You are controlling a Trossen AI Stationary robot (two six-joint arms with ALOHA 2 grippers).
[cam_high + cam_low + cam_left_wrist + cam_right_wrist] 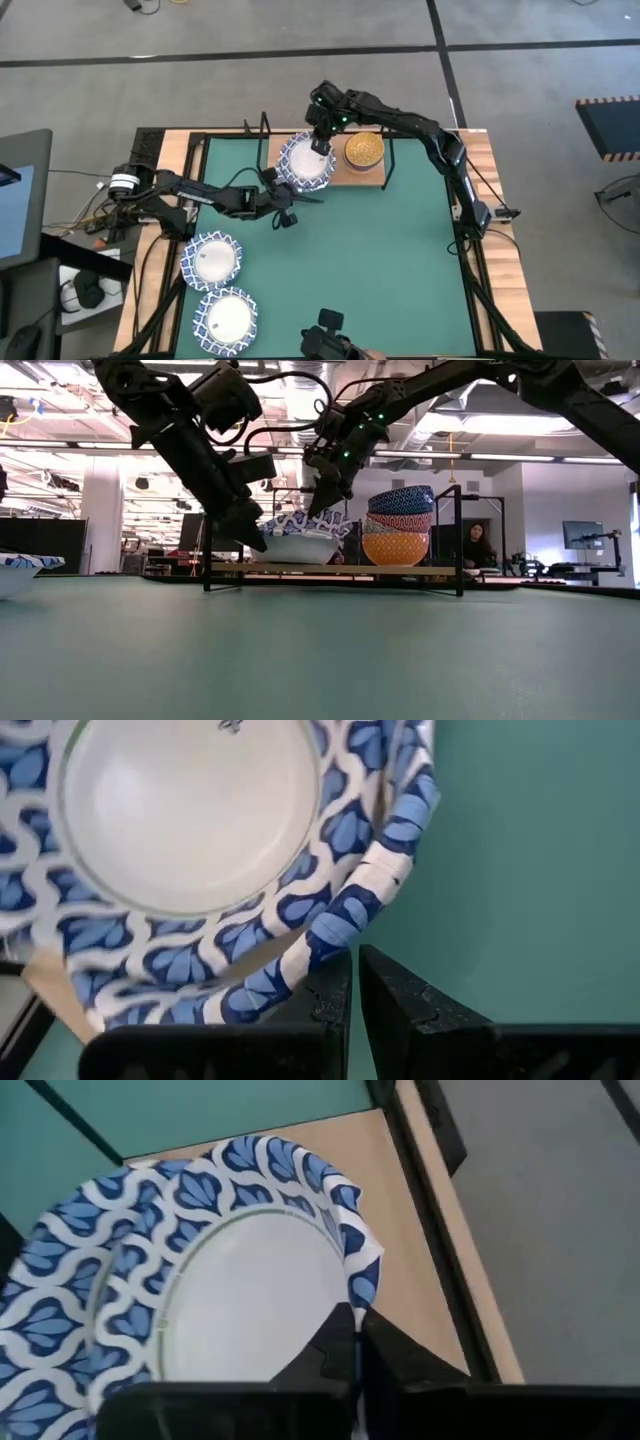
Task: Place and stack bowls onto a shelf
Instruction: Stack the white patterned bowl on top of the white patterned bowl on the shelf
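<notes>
A large white bowl with a blue lattice rim [305, 162] sits in another such bowl on the left half of the light-wood shelf [343, 180]. It is tilted, its inside facing the table's near side [300, 525]. A stack of small bowls [364, 150] stands on the shelf's right half, with orange-yellow at the bottom [396, 548]. My right gripper [320, 143] is shut on the large bowl's far rim. My left gripper [287, 212] is at that bowl's near-left rim, its fingers almost together [355, 965]. Two more lattice-rim bowls [211, 258] [227, 318] rest on the table's left side. My right gripper pinches the large bowl's far rim [358, 1285] between its two fingers, coming from above and the far side. The bowl is tilted, its lower part in another lattice-rim bowl on the shelf board [296, 550]. My left gripper has one fingertip [330, 975] right at the rim's outer edge [320, 935]; whether it touches, I cannot tell.
Black wire end supports [459, 540] rise at both ends of the shelf. The green mat [380, 260] lies open to the centre and right. Wooden table borders [490, 250] and black frame rails edge the mat. A person sits in the room beyond [476, 545].
</notes>
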